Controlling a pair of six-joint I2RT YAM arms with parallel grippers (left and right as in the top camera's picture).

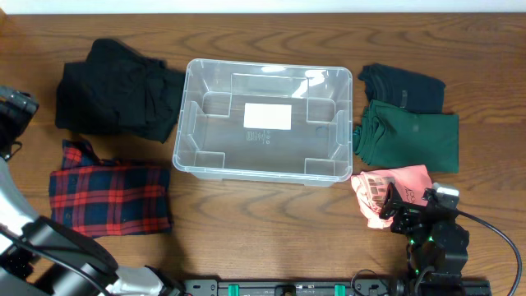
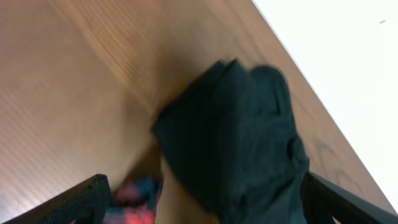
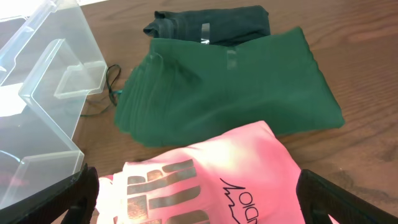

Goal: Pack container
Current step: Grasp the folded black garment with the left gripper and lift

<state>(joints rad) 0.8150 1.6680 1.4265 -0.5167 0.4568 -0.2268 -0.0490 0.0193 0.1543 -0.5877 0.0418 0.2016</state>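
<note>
Looks like a robotics lab set-up here, not a home. We've got a wood-grain bench (image 1: 263,242), and past its far edge just a plain white strip (image 1: 263,5). Along the near edge sits a black mounting rail (image 1: 279,288) with green fittings. Two robot arms stand at that edge, the left arm (image 1: 62,247) and the right arm (image 1: 436,247), with a black cable (image 1: 497,232) looping off the right one. And the layout is staged: a clear container (image 1: 246,171) dead centre, folded garments in tidy piles either side. There are black clothes (image 1: 115,94), a plaid shirt (image 1: 107,197), a green top (image 1: 415,140) and a pink one (image 1: 390,182).
</note>
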